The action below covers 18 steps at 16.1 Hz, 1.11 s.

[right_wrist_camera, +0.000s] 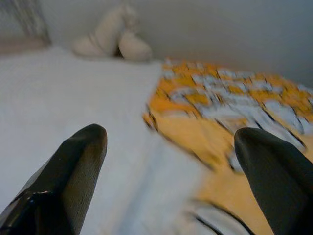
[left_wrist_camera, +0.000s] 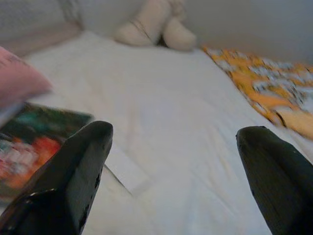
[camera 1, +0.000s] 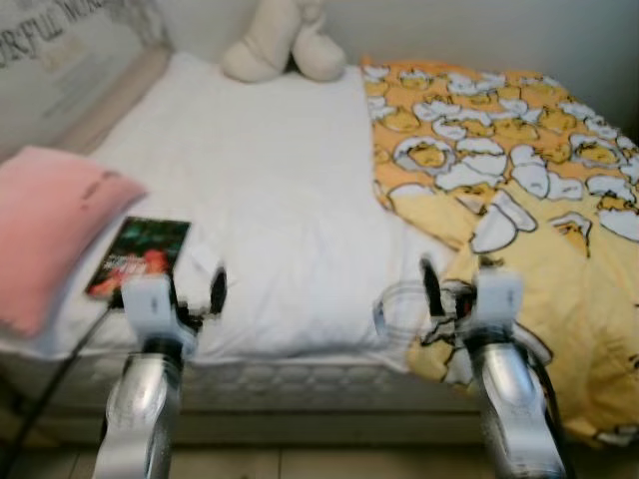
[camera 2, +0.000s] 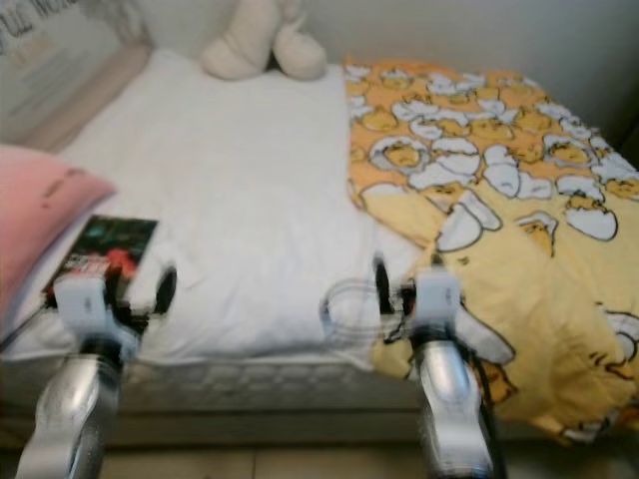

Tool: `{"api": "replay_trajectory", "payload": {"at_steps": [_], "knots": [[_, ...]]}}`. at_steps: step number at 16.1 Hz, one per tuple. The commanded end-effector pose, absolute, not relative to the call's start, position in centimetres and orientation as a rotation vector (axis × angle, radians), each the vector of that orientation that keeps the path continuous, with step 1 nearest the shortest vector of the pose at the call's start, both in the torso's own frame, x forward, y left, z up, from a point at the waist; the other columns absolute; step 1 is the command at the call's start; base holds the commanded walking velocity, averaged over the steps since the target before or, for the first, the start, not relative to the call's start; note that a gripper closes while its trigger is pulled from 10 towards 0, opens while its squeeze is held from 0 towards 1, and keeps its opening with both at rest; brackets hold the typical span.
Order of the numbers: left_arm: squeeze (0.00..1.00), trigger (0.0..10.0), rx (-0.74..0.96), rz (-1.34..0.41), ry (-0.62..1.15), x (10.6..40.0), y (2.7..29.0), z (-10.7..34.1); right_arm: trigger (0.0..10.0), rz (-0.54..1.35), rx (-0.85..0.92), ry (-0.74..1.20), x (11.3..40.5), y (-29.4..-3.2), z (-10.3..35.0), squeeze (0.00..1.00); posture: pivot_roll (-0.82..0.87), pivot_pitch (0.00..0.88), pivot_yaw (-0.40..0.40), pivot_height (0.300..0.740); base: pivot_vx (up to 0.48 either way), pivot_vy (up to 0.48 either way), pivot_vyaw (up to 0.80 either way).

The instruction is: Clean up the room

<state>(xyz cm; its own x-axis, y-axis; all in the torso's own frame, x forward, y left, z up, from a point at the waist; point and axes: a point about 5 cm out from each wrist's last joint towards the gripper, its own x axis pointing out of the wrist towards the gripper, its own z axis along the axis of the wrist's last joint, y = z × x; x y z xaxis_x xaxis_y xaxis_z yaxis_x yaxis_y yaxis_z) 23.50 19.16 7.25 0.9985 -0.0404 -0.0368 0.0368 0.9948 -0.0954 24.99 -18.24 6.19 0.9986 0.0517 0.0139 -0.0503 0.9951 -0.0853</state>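
The book (camera 1: 140, 256) lies on the white bed (camera 1: 290, 200) beside the pink pillow (camera 1: 45, 225), just ahead-left of the wide-open left gripper (camera 1: 185, 289), nearer it than the wide-open right gripper (camera 1: 454, 294).

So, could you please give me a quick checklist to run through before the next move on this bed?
1. Left gripper open: ok.
2. Right gripper open: ok.
3. Both grippers free of load: ok.
4. Book within left reach, by the pink pillow: ok, likely.
5. Yellow blanket spread flat: not ok, bunched to one side.
6. Plush toy out of the way at the bed's far end: ok.
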Motion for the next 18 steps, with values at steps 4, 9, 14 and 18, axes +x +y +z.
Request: {"api": "replay_trajectory", "payload": {"at_steps": [4,9,14,18], "knots": [[0.00,10.0,-0.131,-0.124,-0.062,25.5,16.0,9.3,10.0,0.028,-0.116,-0.050,26.5,-18.8,7.3,0.00,-0.11,0.000,-0.005,0.740,0.334,-0.341,0.00],[0.00,10.0,-0.054,-0.165,0.011,26.8,15.9,8.8,10.0,0.044,-0.114,-0.027,26.8,-17.8,7.1,0.00,-0.11,0.000,0.009,0.740,0.180,-0.197,-0.61],[0.00,10.0,-0.008,-0.085,0.111,30.8,18.2,8.0,10.0,0.011,-0.074,0.022,27.0,-17.6,6.2,0.00,-0.13,0.000,0.016,0.740,0.000,0.000,-0.75],[0.00,10.0,0.076,-0.145,0.281,31.9,18.1,5.4,10.0,0.011,-0.087,0.058,25.9,-18.2,5.5,0.00,-0.16,0.000,0.017,0.740,0.000,0.000,-0.74]]}}
